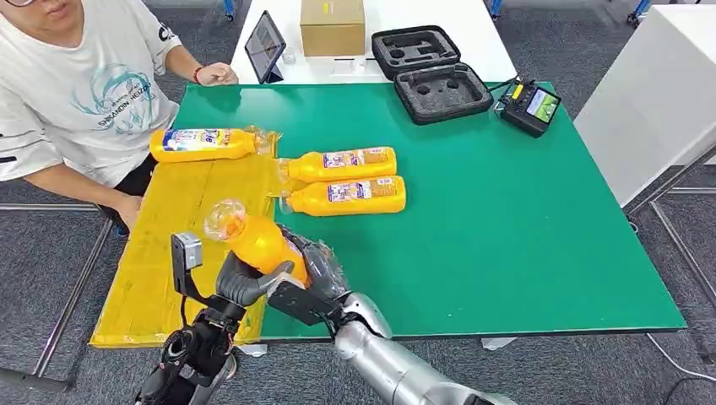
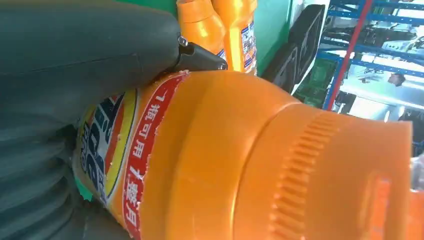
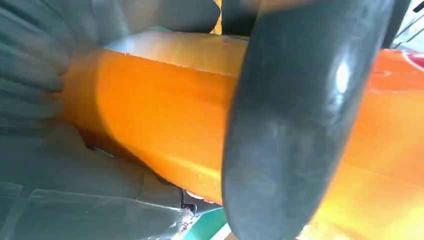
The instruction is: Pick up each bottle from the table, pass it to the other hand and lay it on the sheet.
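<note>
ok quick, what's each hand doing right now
Left hand: grips the orange bottle.
Right hand: grips the same bottle, mid hand-over.

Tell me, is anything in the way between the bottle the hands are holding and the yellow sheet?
Nothing visible blocks it. The held bottle hangs at the yellow sheet's right edge; one bottle already lies at its far end.
</note>
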You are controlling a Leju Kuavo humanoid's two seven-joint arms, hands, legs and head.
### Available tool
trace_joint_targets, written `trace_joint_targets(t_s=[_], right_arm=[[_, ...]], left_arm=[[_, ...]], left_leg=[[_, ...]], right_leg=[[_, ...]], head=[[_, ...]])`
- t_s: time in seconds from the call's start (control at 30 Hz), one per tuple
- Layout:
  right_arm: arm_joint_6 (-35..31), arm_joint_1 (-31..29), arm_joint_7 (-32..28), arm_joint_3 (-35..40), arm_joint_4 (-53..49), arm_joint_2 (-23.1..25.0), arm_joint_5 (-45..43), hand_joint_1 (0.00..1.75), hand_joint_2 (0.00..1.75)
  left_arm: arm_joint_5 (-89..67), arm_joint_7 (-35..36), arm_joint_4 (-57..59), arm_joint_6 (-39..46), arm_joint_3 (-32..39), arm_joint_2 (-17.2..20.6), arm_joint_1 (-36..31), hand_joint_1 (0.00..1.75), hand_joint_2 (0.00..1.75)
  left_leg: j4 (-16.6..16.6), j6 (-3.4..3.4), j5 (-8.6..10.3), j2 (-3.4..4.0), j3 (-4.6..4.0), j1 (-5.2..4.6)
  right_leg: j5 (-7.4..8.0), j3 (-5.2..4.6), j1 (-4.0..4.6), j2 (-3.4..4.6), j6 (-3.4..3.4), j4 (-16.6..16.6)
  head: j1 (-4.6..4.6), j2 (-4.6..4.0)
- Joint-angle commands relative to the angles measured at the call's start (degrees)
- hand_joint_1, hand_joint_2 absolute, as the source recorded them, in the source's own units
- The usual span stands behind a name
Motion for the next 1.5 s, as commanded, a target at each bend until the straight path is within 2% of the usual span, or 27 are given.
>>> trace_joint_targets(t_s=[0.03,0.17,0.2,0.23,0.27,0.3,0.4,0.47,0.5,0.53,0.57,0.63,0.7,0.73,0.8,0.83,0.87,1.03,1.1,1.17,1.2,1.27,1.4,1.43,1.47,1.5], right_arm=[[-0.9,-1.35,2.24,3.47,3.68,-0.65,1.57,1.75,1.75],[-0.9,-1.35,2.24,3.47,3.68,-0.65,1.57,1.75,1.75],[-0.9,-1.35,2.24,3.47,3.68,-0.65,1.57,1.59,1.75],[-0.58,-1.33,2.37,3.58,3.52,-0.65,1.63,0.0,1.75],[0.08,-1.35,2.52,3.68,3.21,-0.65,2.01,0.0,1.75],[-0.7,-1.06,1.27,2.77,1.95,-0.65,2.25,0.0,0.0],[-0.7,-1.06,1.27,2.77,1.95,-0.65,2.25,0.0,0.0],[-1.13,-0.48,-0.56,1.18,-0.33,-0.82,2.24,0.0,0.0],[-4.28,4.14,-4.56,-2.81,-17.47,-3.55,3.92,0.0,0.0],[-5.75,7.39,-3.43,-3.61,-28.17,-5.33,7.39,0.0,0.0],[-7.45,11.07,-6.65,-7.3,-35.89,-4.95,12.54,0.0,0.0],[-7.45,17.8,-6.69,-11.94,-55.25,-4.11,23.06,0.0,0.0],[-7.45,20.1,-6.69,-12.91,-63.21,-3.38,27.91,0.0,0.0],[-7.45,22.2,-6.69,-12.14,-69.5,-2.79,31.2,0.0,0.0],[-7.45,22.72,-6.69,-10.69,-71.77,-2.28,33.88,0.0,0.0],[-7.45,22.56,-6.69,-10.31,-71.44,-2.1,34.01,0.0,0.0],[-7.45,22.22,-6.69,-10.2,-71.0,-1.83,34.01,0.0,0.0],[-7.45,22.22,-6.69,-10.2,-71.0,-1.83,34.01,0.0,0.0],[-7.45,21.09,-6.69,-10.34,-69.29,-1.52,32.72,0.0,0.0],[-7.45,21.02,-6.69,-10.11,-68.04,-1.49,30.43,0.0,0.0],[-7.45,20.77,-6.69,-10.02,-66.91,-1.76,29.52,0.0,0.0],[-7.45,19.56,-6.69,-8.02,-62.92,-3.42,25.48,0.0,0.0],[-7.45,16.75,-6.69,-4.59,-55.46,-5.09,20.95,0.0,0.0],[-7.45,15.09,-5.56,-2.67,-53.17,-6.12,19.72,0.0,0.0],[-7.45,14.73,-5.46,-2.02,-52.45,-6.4,19.45,0.0,0.0],[-7.45,13.06,-4.68,0.32,-50.32,-7.32,18.46,0.0,1.75]], left_arm=[[0.87,-0.54,1.29,0.31,-1.74,-1.23,-4.46,1.75,1.75],[0.87,-0.54,1.29,0.31,-1.74,-1.23,-4.46,1.75,1.75],[0.87,-0.54,1.29,0.31,-1.74,-1.23,-4.46,1.75,1.75],[1.05,-1.0,1.12,0.73,-1.3,-1.31,-4.36,1.75,1.75],[0.28,-2.2,0.92,2.49,-0.59,-1.37,-4.32,1.75,1.75],[-3.34,-4.97,0.66,6.14,-0.06,-1.04,-4.43,1.75,1.75],[-3.34,-4.97,0.66,6.14,-0.06,-1.04,-4.43,1.75,1.75],[-7.45,-8.02,0.31,10.68,0.95,-0.91,-4.44,1.75,1.75],[-17.62,-14.21,0.04,23.44,5.13,-0.82,-4.87,1.75,1.75],[-21.11,-16.22,0.23,27.61,7.02,-0.67,-4.54,1.75,1.75],[-25.0,-17.84,-0.09,32.07,8.04,-0.59,-3.6,1.75,1.75],[-29.24,-17.84,-1.81,37.3,10.18,-0.1,-2.19,1.75,1.75],[-28.6,-17.84,-0.92,38.04,11.31,-0.2,-2.61,1.75,1.75],[-31.0,-17.84,-0.52,43.19,11.68,0.37,-3.57,1.75,1.75],[-31.95,-17.84,0.22,46.11,12.6,1.06,-4.24,1.75,1.75],[-30.74,-17.84,0.53,45.44,13.11,1.16,-4.37,1.69,1.75],[-29.89,-17.84,0.93,44.51,13.41,1.42,-4.5,1.75,1.75],[-29.89,-17.84,0.93,44.51,13.41,1.42,-4.5,1.75,1.75],[-33.97,-17.84,1.78,46.67,13.77,1.68,-5.17,1.75,1.75],[-43.56,-17.84,7.75,46.67,14.95,1.6,-7.42,1.75,1.75],[-48.55,-16.75,12.49,46.67,13.7,2.81,-9.73,1.75,1.75],[-59.8,-9.41,18.96,44.5,10.09,5.16,-13.17,1.75,1.75],[-70.32,-3.2,29.67,38.8,6.17,6.52,-18.36,1.75,1.75],[-75.67,0.42,35.72,35.49,3.39,7.29,-21.12,1.75,1.75],[-76.42,0.4,37.78,34.07,2.82,7.34,-21.95,1.75,1.75],[-79.93,2.63,44.35,27.8,0.33,7.59,-24.77,1.75,1.75]], left_leg=[[0.01,-0.04,-0.02,-0.22,0.07,0.05],[0.03,-0.06,-0.08,-0.3,0.19,0.08],[0.03,-0.05,-0.06,-0.27,0.14,0.08],[0.01,-0.04,-0.03,-0.22,0.08,0.05],[0.03,-0.06,-0.08,-0.29,0.18,0.08],[-0.01,-0.05,-0.04,-0.25,0.14,0.05],[0.0,-0.06,-0.08,-0.29,0.21,0.07],[0.01,-0.05,-0.04,-0.22,0.09,0.06],[0.02,-0.05,-0.04,-0.21,0.08,0.07],[0.04,-0.06,-0.06,-0.2,0.08,0.08],[0.02,-0.04,0.0,-0.16,-0.05,0.06],[0.01,-0.06,-0.08,-0.17,0.06,0.06],[0.07,-0.07,-0.15,-0.12,0.06,0.09],[0.15,-0.08,-0.22,-0.25,0.06,0.09],[0.05,-0.05,-0.07,-0.3,-0.07,0.07],[0.07,-0.06,-0.12,-0.35,-0.02,0.07],[0.03,-0.05,-0.09,-0.27,-0.04,0.09],[-0.04,-0.04,-0.06,-0.28,0.01,0.05],[-0.03,-0.05,-0.09,-0.27,0.1,0.08],[-0.05,-0.04,-0.06,-0.21,0.08,0.05],[-0.04,-0.06,-0.11,-0.2,0.17,0.08],[-0.13,-0.09,-0.06,-0.38,0.3,0.07],[-0.16,-0.09,-0.01,-0.23,0.36,0.1],[-0.17,-0.04,0.02,-0.14,0.25,0.04],[-0.18,-0.07,-0.01,-0.19,0.38,0.06],[-0.16,-0.05,0.05,-0.21,0.25,0.04]], right_leg=[[-0.07,0.15,0.04,-0.18,-0.03,-0.02],[-0.14,0.3,0.07,-0.23,-0.05,-0.02],[-0.11,0.24,0.07,-0.2,-0.04,-0.02],[-0.08,0.16,0.05,-0.17,-0.03,-0.02],[-0.14,0.29,0.07,-0.22,-0.05,-0.01],[-0.1,0.23,0.05,-0.19,-0.03,-0.03],[-0.14,0.31,0.06,-0.22,-0.04,-0.03],[-0.08,0.18,0.05,-0.17,-0.03,-0.03],[-0.08,0.17,0.06,-0.16,-0.04,-0.02],[-0.09,0.17,0.07,-0.14,-0.04,0.0],[-0.03,0.03,0.06,-0.12,-0.03,-0.01],[-0.1,0.13,0.05,-0.08,-0.05,0.01],[-0.16,0.13,0.07,-0.05,-0.06,0.06],[-0.27,0.17,0.07,-0.17,-0.07,0.15],[-0.16,0.07,0.06,-0.26,-0.05,0.05],[-0.21,0.14,0.06,-0.31,-0.06,0.07],[-0.16,0.12,0.08,-0.24,-0.06,0.01],[-0.12,0.13,0.03,-0.24,-0.05,-0.04],[-0.15,0.23,0.05,-0.22,-0.06,-0.04],[-0.09,0.19,0.03,-0.17,-0.03,-0.05],[-0.13,0.29,0.06,-0.14,-0.06,-0.05],[-0.15,0.44,0.05,-0.31,-0.08,-0.1],[-0.05,0.49,0.09,-0.2,-0.07,-0.18],[0.0,0.34,0.03,-0.14,-0.04,-0.15],[-0.03,0.47,0.05,-0.16,-0.07,-0.17],[0.0,0.35,0.03,-0.2,-0.05,-0.12]], head=[[0.0,0.0],[0.0,0.0],[0.0,0.0],[0.0,0.0],[0.0,0.0],[0.02,0.0],[0.02,0.0],[0.0,0.0],[0.0,0.0],[0.0,0.0],[0.0,0.0],[0.02,0.0],[-0.02,0.0],[0.02,0.0],[-0.02,0.0],[0.04,0.0],[0.09,0.0],[0.04,0.0],[0.04,0.0],[0.04,0.0],[0.04,0.0],[0.04,0.0],[0.04,0.0],[0.0,0.0],[0.07,0.0],[0.02,0.0]])
